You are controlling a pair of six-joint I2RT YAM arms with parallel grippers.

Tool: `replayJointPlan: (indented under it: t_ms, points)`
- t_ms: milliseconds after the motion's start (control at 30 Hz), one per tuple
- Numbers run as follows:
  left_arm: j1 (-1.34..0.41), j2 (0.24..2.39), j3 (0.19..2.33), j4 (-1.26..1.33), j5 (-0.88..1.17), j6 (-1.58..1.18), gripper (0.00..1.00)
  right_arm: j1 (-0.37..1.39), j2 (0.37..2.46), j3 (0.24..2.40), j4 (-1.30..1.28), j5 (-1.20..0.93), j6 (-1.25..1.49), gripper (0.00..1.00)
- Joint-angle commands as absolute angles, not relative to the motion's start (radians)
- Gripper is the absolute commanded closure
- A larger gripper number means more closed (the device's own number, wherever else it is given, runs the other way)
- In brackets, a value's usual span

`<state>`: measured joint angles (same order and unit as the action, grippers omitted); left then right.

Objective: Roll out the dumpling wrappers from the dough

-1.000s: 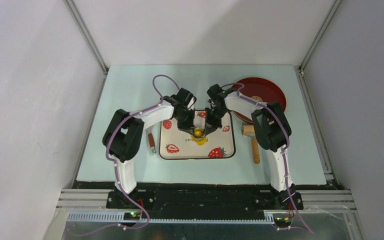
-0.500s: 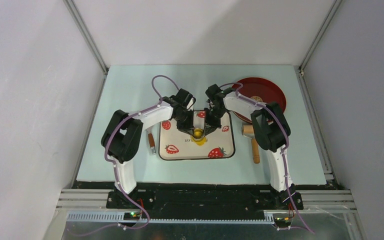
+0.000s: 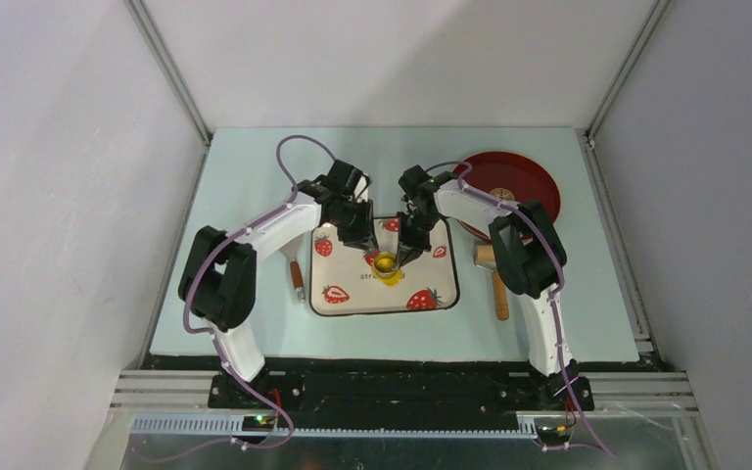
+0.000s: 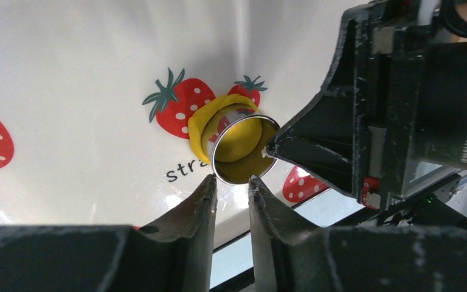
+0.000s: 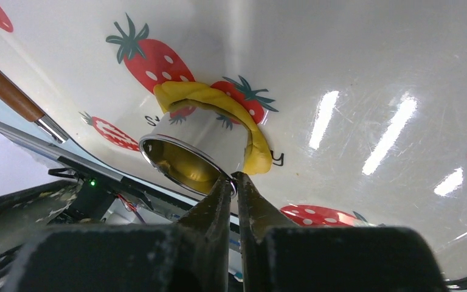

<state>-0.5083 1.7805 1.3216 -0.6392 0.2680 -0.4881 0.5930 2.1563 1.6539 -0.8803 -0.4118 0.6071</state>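
Centrally in the top view, the strawberry-print tray (image 3: 382, 299) lay on the pale table, with both arms bent inward over it. The dough (image 4: 202, 126), a bright yellow strip, sat just right of the tray's middle, curled around the base of a small metal ring cutter (image 4: 243, 150) and lying across two printed strawberries. More yellow showed inside the ring.

The right gripper (image 5: 233, 180) was pinched tight on the near rim of the ring cutter, its two fingertips meeting over the thin metal wall. In the left wrist view its dark tip touched the ring's right edge.

The left gripper (image 4: 231, 184) sat just short of the ring at the lower middle of its own view, jaws slightly parted with a narrow gap and nothing between them.

At the upper right of the top view stood a red plate (image 3: 539, 191) with a small tan patterned disc on it. A wooden-handled tool (image 3: 498, 286) lay right of the tray, another (image 3: 296, 277) left of it.
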Motion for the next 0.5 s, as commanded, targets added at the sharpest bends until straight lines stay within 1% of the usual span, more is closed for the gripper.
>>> replayJointPlan:
  t_ms: [0, 67, 167, 267, 467]
  points:
    - [-0.490, 1.712, 1.324, -0.640, 0.281, -0.477, 0.70, 0.628, 2.204, 1.620, -0.895, -0.409, 0.582, 0.87]
    - [-0.484, 1.705, 1.307, -0.641, 0.280, -0.475, 0.69, 0.625, 2.197, 1.625, -0.894, -0.418, 0.582, 0.80]
    - [-0.480, 1.699, 1.287, -0.639, 0.270, -0.470, 0.70, 0.623, 2.180, 1.625, -0.894, -0.423, 0.583, 0.66]
    - [-0.479, 1.703, 1.278, -0.639, 0.274, -0.462, 0.70, 0.621, 2.158, 1.625, -0.887, -0.429, 0.587, 0.57]
    - [-0.478, 1.702, 1.255, -0.638, 0.258, -0.455, 0.72, 0.614, 2.091, 1.624, -0.881, -0.443, 0.594, 0.47]
